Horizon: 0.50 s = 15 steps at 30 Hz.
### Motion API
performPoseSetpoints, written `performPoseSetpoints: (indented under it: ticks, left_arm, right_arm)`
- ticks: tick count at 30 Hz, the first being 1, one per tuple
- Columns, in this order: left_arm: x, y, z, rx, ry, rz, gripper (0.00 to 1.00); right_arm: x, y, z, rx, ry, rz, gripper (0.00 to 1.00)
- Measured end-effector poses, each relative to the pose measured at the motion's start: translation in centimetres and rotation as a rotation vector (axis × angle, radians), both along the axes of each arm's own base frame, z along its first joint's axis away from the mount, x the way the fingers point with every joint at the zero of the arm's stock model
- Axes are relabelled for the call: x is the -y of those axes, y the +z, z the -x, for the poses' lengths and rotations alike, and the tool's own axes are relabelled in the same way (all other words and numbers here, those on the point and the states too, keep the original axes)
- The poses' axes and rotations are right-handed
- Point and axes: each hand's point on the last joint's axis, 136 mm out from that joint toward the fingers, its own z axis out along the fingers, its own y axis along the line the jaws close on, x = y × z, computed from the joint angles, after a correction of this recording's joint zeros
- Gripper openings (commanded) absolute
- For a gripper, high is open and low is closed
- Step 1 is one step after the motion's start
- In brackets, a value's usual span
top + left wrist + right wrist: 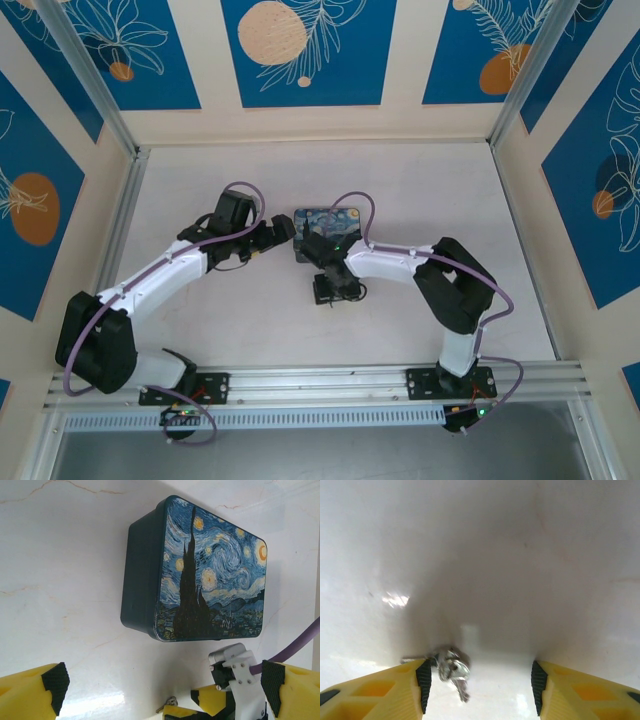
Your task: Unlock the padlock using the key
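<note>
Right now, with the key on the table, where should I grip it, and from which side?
Grip its wider head, from straight above: the key lies flat on the table, so only its thin edges offer hold. It sits off-centre, beside one pad of the right end effector; centring first seems wise.

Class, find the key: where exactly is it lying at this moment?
In the right wrist view the key lies on the white table between the parted fingers of the right gripper, close by the pad on the picture's left.
</note>
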Motion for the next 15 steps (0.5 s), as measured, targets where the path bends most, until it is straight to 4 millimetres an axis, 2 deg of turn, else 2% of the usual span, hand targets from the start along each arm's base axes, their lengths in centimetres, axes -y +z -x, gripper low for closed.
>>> performPoseSetpoints:
  ticks: [4, 12, 15]
  left_arm:
    - [0.01, -0.09, -0.02, -0.002, 0.0, -0.001, 1.0]
    - [0.02, -0.22, -0.03, -0.005, 0.0, -0.003, 1.0]
    - [0.02, -0.22, -0.03, -0.005, 0.0, -0.003, 1.0]
  right_arm:
    - [-0.59, -0.03, -0.62, 0.008, -0.004, -0.016, 0.51]
    - [-0.57, -0.06, -0.66, 0.007, -0.006, -0.015, 0.5]
    - [-0.49, -0.07, -0.61, 0.011, -0.006, -0.019, 0.46]
